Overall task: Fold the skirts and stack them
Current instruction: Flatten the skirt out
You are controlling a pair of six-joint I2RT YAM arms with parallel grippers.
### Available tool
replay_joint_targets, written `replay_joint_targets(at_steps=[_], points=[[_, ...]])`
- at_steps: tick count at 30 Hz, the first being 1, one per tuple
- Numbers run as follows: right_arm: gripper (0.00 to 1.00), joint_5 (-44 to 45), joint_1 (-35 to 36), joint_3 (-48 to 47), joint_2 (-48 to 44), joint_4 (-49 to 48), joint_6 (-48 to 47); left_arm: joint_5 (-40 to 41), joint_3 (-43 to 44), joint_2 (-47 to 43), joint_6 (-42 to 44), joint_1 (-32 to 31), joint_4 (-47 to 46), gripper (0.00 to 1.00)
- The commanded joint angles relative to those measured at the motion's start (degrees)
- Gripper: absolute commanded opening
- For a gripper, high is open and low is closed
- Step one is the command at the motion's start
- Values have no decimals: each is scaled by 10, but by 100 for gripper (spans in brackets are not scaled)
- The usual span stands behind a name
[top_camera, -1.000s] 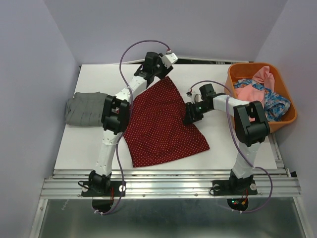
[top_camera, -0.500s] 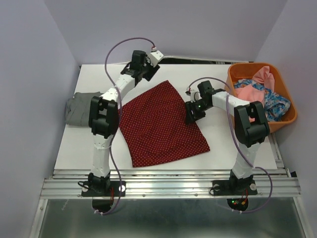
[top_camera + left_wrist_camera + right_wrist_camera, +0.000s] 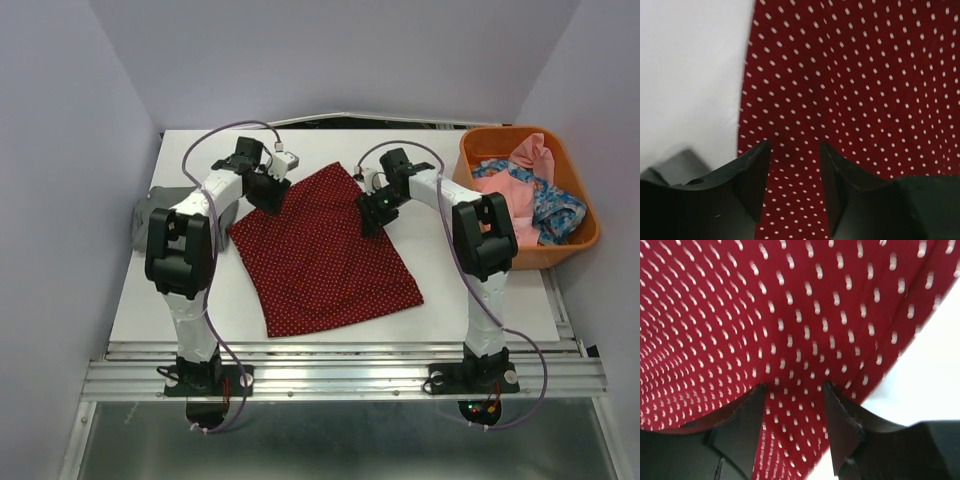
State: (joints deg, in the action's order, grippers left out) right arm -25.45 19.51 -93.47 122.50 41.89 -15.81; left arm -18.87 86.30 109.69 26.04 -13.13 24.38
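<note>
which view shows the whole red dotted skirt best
Top external: nearly the whole red dotted skirt shows there, spread flat. Each wrist view shows only a close patch of dotted cloth beside one edge.

Beneath the left claw (image 3: pixel 792 150) the dark red dotted skirt (image 3: pixel 865 100) runs off the wrist view's top, right and bottom edges, and a blurred grey shape (image 3: pixel 675 162) beside the claw's table-side finger cannot be identified; beneath the right claw (image 3: pixel 794 390) the same cloth is cut by the top and left edges. From above, both claws are too small and dark to tell whether their tips touch it. Left of the left claw the grey skirt (image 3: pixel 145 215) is mostly covered by the left arm (image 3: pixel 185 250), and well right of the right claw the blue flowered skirt (image 3: pixel 560 205) in the orange basket (image 3: pixel 510 131) lies partly under pink cloth (image 3: pixel 525 160).
</note>
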Motion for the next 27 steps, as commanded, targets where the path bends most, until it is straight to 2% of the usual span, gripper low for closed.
replay_joint_targets(at_steps=[1,4,9,12,16,18,21,23,27], points=[[54,49,2,27,21,23,-36,-23,-10,9,-4,-5,42,53],[52,66,2,66,12,19,-32,-27,21,43,-1,-5,64,52],[51,56,2,197,-53,22,-39,-21,130,150,5,-17,93,47],[51,25,2,240,-74,44,-45,-16,214,210,8,-34,106,46],[50,-3,2,251,-89,92,-72,-26,311,267,17,-72,148,45],[50,-11,2,238,-96,112,-95,-49,332,273,22,-88,164,45],[55,-68,-5,176,-124,151,-117,-79,314,234,31,-82,162,46],[58,-107,-13,92,-125,178,-116,-103,309,202,53,-66,167,51],[62,-80,-50,-77,-66,169,-110,-123,367,178,82,-24,196,58]])
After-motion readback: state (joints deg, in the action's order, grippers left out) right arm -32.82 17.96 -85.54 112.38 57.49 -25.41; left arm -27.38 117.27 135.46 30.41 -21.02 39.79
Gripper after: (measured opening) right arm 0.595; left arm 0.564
